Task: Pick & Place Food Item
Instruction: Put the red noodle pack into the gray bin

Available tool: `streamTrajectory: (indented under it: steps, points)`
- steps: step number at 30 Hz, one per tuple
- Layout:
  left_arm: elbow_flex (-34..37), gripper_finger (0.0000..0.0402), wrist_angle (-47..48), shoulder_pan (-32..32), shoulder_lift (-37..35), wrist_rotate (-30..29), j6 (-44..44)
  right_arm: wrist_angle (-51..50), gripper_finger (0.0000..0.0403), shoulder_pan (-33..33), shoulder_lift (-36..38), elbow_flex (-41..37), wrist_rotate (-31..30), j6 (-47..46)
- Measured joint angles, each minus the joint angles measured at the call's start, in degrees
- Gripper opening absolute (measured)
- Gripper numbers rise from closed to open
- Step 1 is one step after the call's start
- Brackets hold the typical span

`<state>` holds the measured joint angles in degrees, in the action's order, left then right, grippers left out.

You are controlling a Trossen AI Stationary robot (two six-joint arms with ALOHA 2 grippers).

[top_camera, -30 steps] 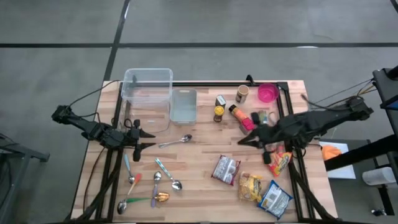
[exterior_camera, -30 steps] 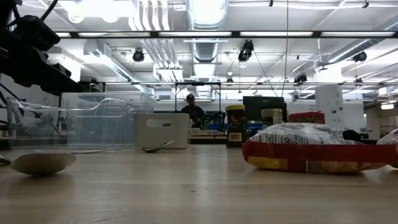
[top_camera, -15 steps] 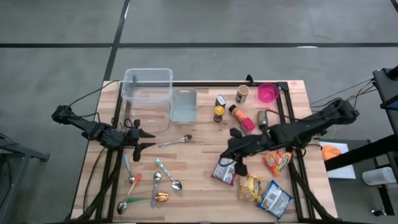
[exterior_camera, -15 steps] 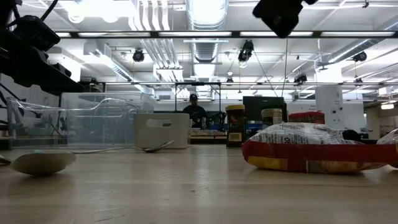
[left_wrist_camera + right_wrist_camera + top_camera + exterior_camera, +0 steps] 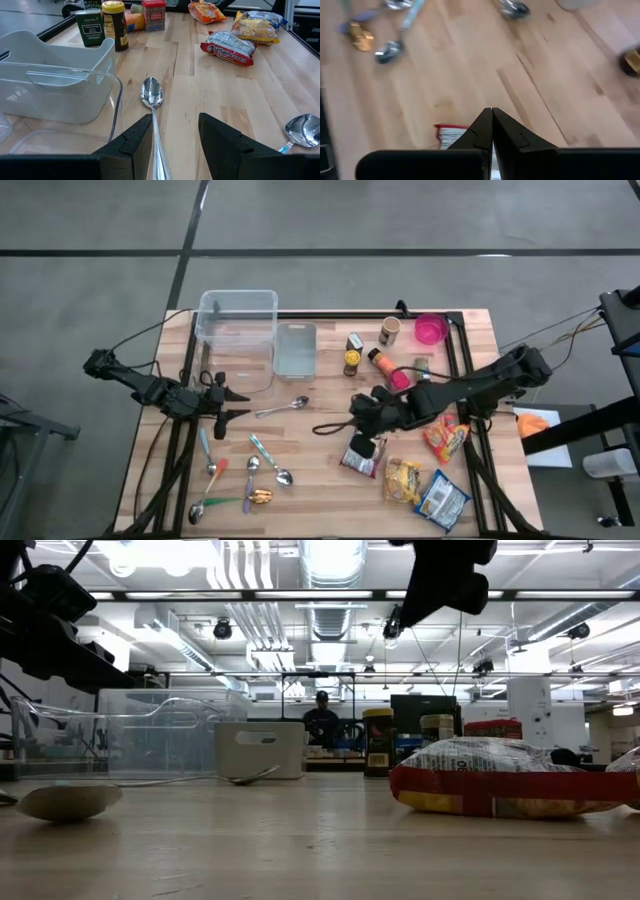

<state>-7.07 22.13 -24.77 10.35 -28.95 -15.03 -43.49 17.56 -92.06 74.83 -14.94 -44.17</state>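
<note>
A red and white ramen packet [image 5: 362, 455] lies flat on the wooden table [image 5: 310, 480], right of centre; it shows also in the left wrist view [image 5: 231, 46]. My right gripper [image 5: 352, 423] hangs shut above the table just beyond the packet's left end [image 5: 451, 135], pointing steeply down, and holds nothing [image 5: 491, 117]. In the low view it is the dark shape at the top [image 5: 440, 580]. My left gripper [image 5: 232, 404] waits open at the table's left, with a steel spoon [image 5: 151, 95] lying on the wood in front of its fingers [image 5: 175, 135].
More snack packets lie near the right front: yellow [image 5: 402, 480], blue and white [image 5: 442, 500], orange [image 5: 445, 438]. Spice jars [image 5: 352, 362], a pink bowl [image 5: 430, 330], a clear bin [image 5: 238, 330] and a white tub [image 5: 295, 350] stand at the back. Several spoons [image 5: 250, 475] lie front left.
My right gripper has swung from over the jars at the right a little to the left and come down, tipping to point steeply downward and rolling about its own line. It has stayed shut and now hangs by the ramen packet. Nothing on the table has moved.
</note>
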Motion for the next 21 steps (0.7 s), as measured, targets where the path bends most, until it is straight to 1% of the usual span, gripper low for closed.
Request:
streamTrajectory:
  steps: [2, 5, 9, 11, 13, 17, 21]
  points:
    - [0.0, 0.0164, 0.0, 0.0, 0.0, 0.0, 0.0, -3.8, 0.0008, -0.5, -2.6, 2.5, 0.0, -2.6]
    - [0.0, 0.0164, 0.0, 0.0, 0.0, 0.0, 0.0, -8.5, 0.0008, -1.2, -5.9, 5.5, 0.9, -3.6]
    - [0.0, 0.0164, 0.0, 0.0, 0.0, 0.0, 0.0, -10.2, 0.001, -1.6, -8.2, 7.3, 2.8, -4.9]
    - [0.0, 0.0164, 0.0, 0.0, 0.0, 0.0, 0.0, -9.7, 0.0024, -1.7, -8.4, 7.4, 4.3, -6.6]
    - [0.0, 0.0164, 0.0, 0.0, 0.0, 0.0, 0.0, -8.8, 0.0054, -1.7, -8.1, 7.2, 4.4, -6.9]
    - [0.0, 0.0164, 0.0, 0.0, 0.0, 0.0, 0.0, -8.4, 0.014, -1.6, -8.0, 6.0, 4.5, -7.2]
    - [0.0, 0.0164, 0.0, 0.0, 0.0, 0.0, 0.0, -8.1, 0.0219, -1.4, -9.0, 3.9, 4.5, -9.9]
